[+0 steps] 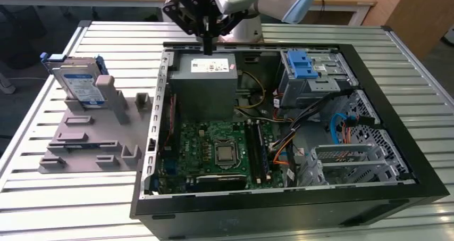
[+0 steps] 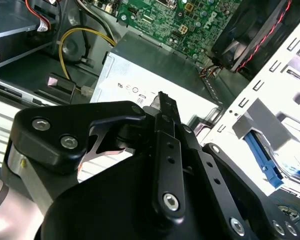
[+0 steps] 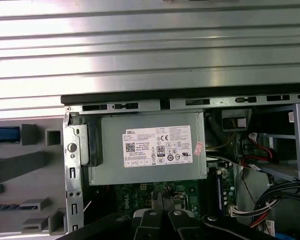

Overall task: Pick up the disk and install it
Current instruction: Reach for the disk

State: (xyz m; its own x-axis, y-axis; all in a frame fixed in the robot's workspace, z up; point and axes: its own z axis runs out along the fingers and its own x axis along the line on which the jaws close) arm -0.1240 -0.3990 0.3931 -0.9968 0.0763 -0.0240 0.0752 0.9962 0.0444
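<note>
The disk (image 1: pixel 80 84) stands on edge in a grey holder (image 1: pixel 89 137) on the slatted table, at the exterior view's left. It is silver, with a blue-and-white label and blue rails. Its blue rail shows in the first wrist view (image 3: pixel 5 134) and in the second wrist view (image 2: pixel 264 154). My gripper (image 1: pixel 208 49) hangs over the far edge of the open computer case (image 1: pixel 397 140), above the grey power supply box (image 1: pixel 206 79), well to the right of the disk. In both wrist views the black fingertips (image 3: pixel 162 199) (image 2: pixel 165 100) lie pressed together with nothing between them.
Inside the case are a green motherboard (image 1: pixel 220 150), a metal drive cage with a bright blue latch (image 1: pixel 303 69) at the far right, and cable bundles (image 1: pixel 341 124). The power supply box with its white sticker (image 3: pixel 157 147) lies right below the gripper. The case walls stand up around it all.
</note>
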